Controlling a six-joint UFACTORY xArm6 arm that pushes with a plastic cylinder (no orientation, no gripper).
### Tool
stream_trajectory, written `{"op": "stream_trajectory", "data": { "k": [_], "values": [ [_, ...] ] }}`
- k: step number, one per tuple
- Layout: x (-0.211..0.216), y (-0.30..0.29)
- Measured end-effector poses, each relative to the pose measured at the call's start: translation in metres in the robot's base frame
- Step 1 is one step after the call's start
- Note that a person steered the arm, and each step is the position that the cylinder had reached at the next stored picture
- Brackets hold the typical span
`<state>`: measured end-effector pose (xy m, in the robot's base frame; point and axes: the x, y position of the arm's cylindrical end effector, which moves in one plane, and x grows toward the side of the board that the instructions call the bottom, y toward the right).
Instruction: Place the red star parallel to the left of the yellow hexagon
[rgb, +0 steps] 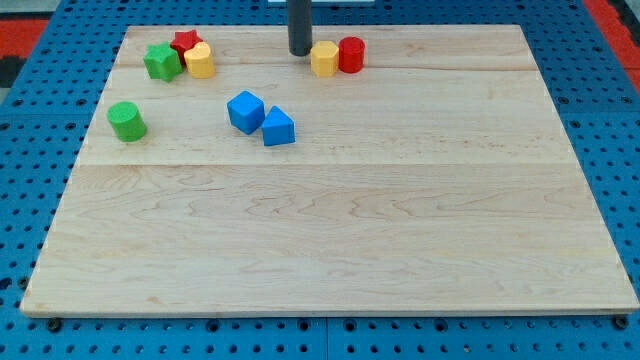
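The red star (185, 41) lies near the top left corner of the board (330, 250), half hidden behind two neighbours: a green block (161, 62) touches it at about 7 o'clock and a yellow block (200, 61) touches it at about 5 o'clock. Which of the two yellow pieces is the hexagon, I cannot tell for sure from this view. The other yellow block (324, 59) sits at the top centre, well apart from the star at its 3 o'clock, and it looks more like a hexagon to me. A red cylinder (351, 54) touches this one on its 3 o'clock side.

My tip (300, 52) rests on the board just beside this centre yellow block, at its 9 o'clock, perhaps touching it. It is a plain rod, so it has nothing to open or close and it holds nothing; it can only push.

Further out, a green cylinder (127, 121) stands at 7 o'clock from the star, and two blue blocks (246, 111) (279, 128), touching each other, lie at about 5 o'clock.

I judge the task as not yet done. The star is not in place beside the hexagon, and my tip stands on the very spot where it should go. What is left: go around the star and push it toward 3 o'clock, free of its neighbours.
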<state>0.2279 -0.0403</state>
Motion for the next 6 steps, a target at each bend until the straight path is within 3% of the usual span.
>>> {"op": "stream_trajectory", "data": {
  "k": [1, 2, 4, 6],
  "values": [
    [-0.034, -0.066],
    [-0.021, -0.151],
    [-0.002, -0.218],
    [0.001, -0.103]
  ]
}}
